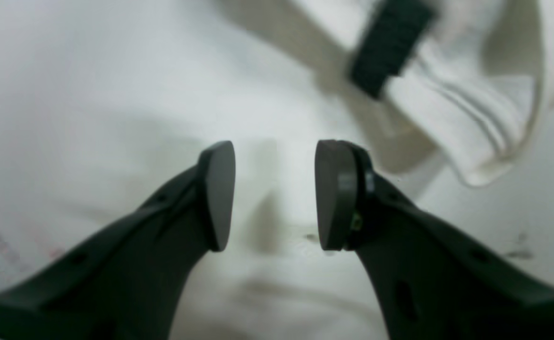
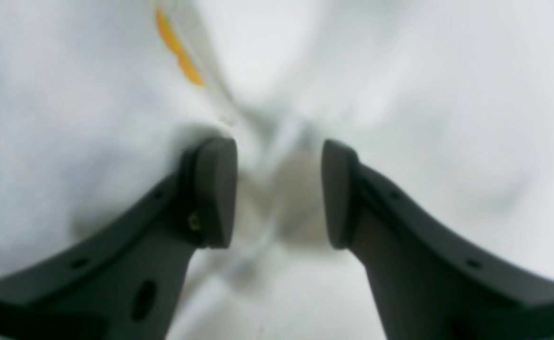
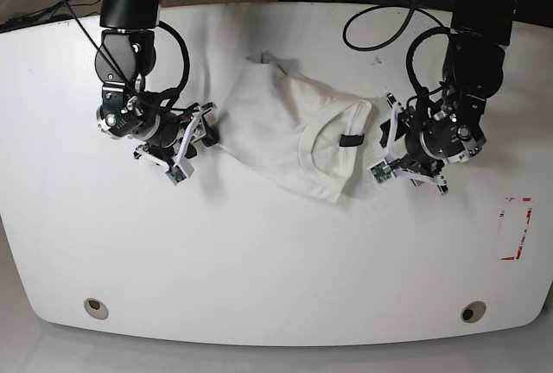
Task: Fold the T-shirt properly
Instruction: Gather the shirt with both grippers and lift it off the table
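The white T-shirt (image 3: 276, 123) lies crumpled in the middle of the table, its collar and black tag (image 3: 350, 140) turned toward the right. My left gripper (image 3: 386, 142) is at the shirt's right edge beside the collar. In the left wrist view it (image 1: 274, 151) stands open over the bare white table, with the tag (image 1: 390, 42) up and to the right. At the shirt's left edge is my right gripper (image 3: 206, 127). Seen from the right wrist, it (image 2: 277, 146) is open with a gathered fold of cloth in the gap, and a strip of orange print (image 2: 177, 52) shows above.
The white table (image 3: 259, 261) has a red-outlined rectangle (image 3: 516, 228) near its right edge and a round hole at each front corner (image 3: 97, 307) (image 3: 473, 312). Black cables (image 3: 380, 19) hang along the back by the arms' bases.
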`<state>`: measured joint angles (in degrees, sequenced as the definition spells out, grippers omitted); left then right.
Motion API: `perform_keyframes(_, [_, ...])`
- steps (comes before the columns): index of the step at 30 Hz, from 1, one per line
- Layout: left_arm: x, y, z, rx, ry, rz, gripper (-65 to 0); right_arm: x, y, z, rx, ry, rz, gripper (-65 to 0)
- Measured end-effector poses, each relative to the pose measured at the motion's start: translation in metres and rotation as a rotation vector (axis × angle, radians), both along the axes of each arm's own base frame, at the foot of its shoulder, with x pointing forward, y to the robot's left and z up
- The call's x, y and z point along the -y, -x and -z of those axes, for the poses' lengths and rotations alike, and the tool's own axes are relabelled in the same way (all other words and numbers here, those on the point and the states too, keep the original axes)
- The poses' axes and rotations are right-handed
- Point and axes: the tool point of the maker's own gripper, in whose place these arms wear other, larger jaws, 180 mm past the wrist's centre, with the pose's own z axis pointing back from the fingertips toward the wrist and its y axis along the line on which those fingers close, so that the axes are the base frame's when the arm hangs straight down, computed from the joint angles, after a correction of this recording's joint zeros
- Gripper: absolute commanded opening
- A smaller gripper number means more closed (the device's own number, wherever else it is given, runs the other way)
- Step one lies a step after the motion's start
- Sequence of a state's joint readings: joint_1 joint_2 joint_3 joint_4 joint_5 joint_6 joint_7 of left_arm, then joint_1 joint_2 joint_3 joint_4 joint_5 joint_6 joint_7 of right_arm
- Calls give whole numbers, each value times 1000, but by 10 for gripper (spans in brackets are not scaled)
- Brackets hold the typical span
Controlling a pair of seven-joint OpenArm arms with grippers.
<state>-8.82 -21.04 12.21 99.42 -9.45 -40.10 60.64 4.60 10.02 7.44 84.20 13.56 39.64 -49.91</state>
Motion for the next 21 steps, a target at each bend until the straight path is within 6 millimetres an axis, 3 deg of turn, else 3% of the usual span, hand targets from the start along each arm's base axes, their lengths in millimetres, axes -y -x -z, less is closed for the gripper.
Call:
perform_keyframes(6, [-14, -18, -42, 134, 34, -62, -399, -41, 13, -32, 86, 21, -116, -380])
perform_keyframes(9, [-19, -9, -44, 141, 33, -79, -399, -48, 6, -54, 148, 22, -133, -380])
perform_keyframes(12, [-18, 2, -38, 127, 36, -79, -399, -39, -7, -64, 177, 52, -125, -380])
perform_keyframes(18, [-2, 14, -26, 95, 121, -118, -399, -13, -24, -47, 114, 97, -105, -380])
perform_keyframes(21, [4, 23, -17, 66, 159, -143, -399, -10, -21, -32, 63, 94, -99, -380])
